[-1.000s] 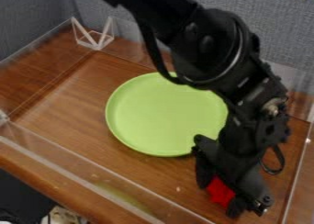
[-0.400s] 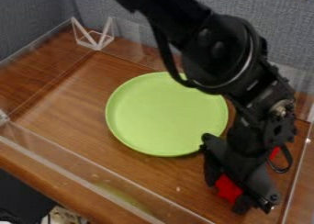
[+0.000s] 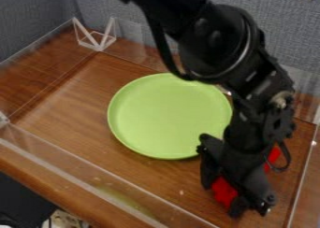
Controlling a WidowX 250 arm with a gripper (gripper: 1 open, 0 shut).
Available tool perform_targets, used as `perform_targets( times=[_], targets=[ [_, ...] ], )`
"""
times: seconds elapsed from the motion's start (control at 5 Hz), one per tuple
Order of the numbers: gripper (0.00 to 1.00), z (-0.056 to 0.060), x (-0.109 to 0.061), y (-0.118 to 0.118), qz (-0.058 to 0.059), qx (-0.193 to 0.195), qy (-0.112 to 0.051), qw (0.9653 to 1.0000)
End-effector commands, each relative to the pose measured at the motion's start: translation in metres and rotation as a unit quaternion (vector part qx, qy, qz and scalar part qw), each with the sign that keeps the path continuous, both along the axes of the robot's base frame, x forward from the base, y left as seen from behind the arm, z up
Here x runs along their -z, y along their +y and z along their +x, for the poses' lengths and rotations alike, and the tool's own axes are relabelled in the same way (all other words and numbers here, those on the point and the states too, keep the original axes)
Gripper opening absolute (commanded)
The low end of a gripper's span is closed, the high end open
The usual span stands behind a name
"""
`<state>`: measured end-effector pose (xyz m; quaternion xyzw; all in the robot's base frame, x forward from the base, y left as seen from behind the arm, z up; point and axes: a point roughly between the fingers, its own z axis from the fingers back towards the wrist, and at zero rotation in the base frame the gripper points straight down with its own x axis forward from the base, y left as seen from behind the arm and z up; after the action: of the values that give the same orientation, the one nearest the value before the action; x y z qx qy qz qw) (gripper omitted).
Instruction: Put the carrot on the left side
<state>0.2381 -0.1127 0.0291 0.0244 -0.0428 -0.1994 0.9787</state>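
The carrot [image 3: 224,189], a small bright red bar, lies on the wooden table at the bottom right, just off the lower right rim of the lime-green plate [image 3: 163,115]. My black gripper [image 3: 231,190] points straight down over it. Its fingers [image 3: 208,172] stand on either side of the bar. The arm and fingers hide most of the carrot. I cannot make out whether the fingers press on it.
A clear plastic wall [image 3: 75,171] runs along the table's front and left edges. A white wire stand [image 3: 95,33] sits at the back left corner. Bare wood [image 3: 63,87] lies to the left of the plate.
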Motion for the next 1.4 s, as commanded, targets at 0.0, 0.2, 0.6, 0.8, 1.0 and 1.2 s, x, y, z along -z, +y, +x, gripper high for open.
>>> perform_targets(
  times=[0.0, 0.2, 0.6, 0.8, 1.0, 1.2],
  targets=[
    [0.0, 0.017, -0.017, 0.002, -0.011, -0.008, -0.026, 0.9996],
    [0.0, 0.024, -0.024, 0.005, -0.016, -0.015, -0.032, 0.9992],
    [0.0, 0.015, -0.05, -0.024, -0.028, -0.013, -0.035, 0.9989],
    [0.0, 0.011, -0.039, -0.021, -0.034, -0.024, -0.031, 0.9986],
    [0.0, 0.008, -0.029, -0.013, -0.037, -0.032, -0.028, 0.9984],
    [0.0, 0.011, -0.021, -0.007, -0.041, -0.043, -0.026, 0.9979]
  ],
)
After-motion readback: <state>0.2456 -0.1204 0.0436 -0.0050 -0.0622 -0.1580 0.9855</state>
